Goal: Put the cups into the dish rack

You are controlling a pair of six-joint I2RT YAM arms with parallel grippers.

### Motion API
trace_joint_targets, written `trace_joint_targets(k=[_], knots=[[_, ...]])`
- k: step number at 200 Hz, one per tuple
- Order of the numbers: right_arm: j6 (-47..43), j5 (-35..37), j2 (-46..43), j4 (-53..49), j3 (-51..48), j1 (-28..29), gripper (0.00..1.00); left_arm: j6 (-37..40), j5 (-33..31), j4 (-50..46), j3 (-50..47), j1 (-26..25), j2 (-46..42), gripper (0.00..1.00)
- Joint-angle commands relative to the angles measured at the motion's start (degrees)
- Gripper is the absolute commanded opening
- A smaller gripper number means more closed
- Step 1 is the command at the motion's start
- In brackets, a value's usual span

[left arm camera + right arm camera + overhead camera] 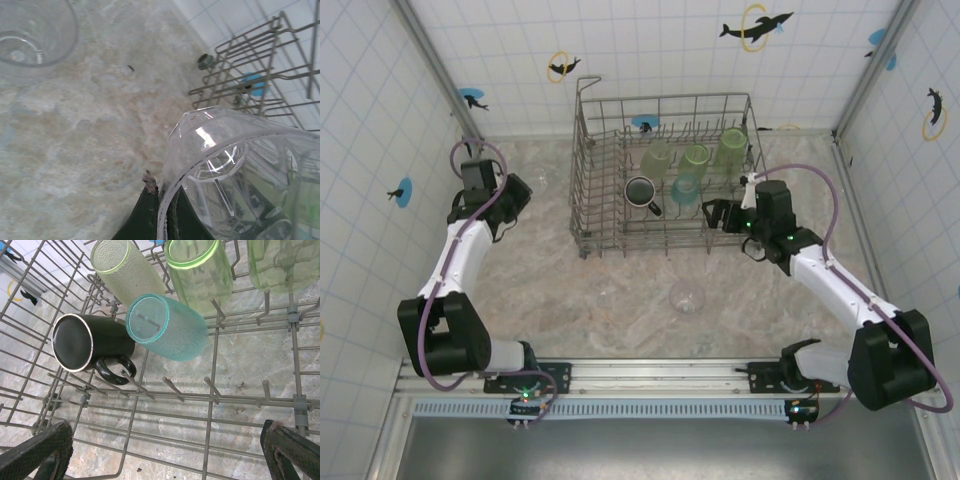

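- The clear tumbler (225, 165) is held tilted above the table beside the dish rack (260, 75), its mouth towards the left wrist camera and its base towards the rack.
- The left gripper (162, 202) has its fingers clamped on the tumbler's rim.
- The second clear tumbler (686, 296) stands on the table (620, 300) in front of the rack.
- The teal tumbler (170, 330) and dark mug (90, 342) lie tilted on the tines, with the green tumblers (200, 270) behind.
- The right gripper (165, 440) hangs over the rack, fingers wide apart.

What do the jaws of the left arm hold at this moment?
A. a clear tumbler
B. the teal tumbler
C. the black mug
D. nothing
A: in the left wrist view the jaws of the left gripper pinch the rim of a clear tumbler, while the black mug and the teal tumbler lie in the dish rack.
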Motion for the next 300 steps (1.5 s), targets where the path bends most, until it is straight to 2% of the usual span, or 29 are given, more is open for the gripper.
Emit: trace_joint_targets(k=[1,71,96,127,159,202,258,300], knots=[[1.83,-1.28,1.82,-2.86,1.17,0.81,1.0,-1.73,6.13,5.98,1.37,0.53,-1.61,0.0],[2.14,0.52,2.25,-2.3,2.31,1.93,1.0,-7.02,15.21,12.82,2.99,1.79,-1.43,0.0],[2.02,0.84,2.47,-2.42,2.36,2.13,1.0,-11.11,18.77,18.22,1.75,1.91,-2.51,0.0],[0.88,6.22,1.3,-2.04,2.29,3.78,1.0,-13.97,23.01,21.28,2.53,1.8,-2.14,0.0],[0.69,6.66,0.79,-0.65,2.69,4.0,1.0,-16.2,25.3,23.58,2.78,1.72,-2.71,0.0],[1.36,5.01,2.39,0.41,4.09,4.19,1.0,-18.89,27.56,26.54,2.88,0.3,-2.15,0.0],[3.73,0.83,3.92,3.76,5.19,4.15,1.0,-19.91,27.43,29.38,3.21,-6.08,0.21,0.0],[5.46,-6.08,4.38,10.12,6.14,3.67,1.0,-21.38,27.66,31.52,3.93,-9.89,2.92,0.0]])
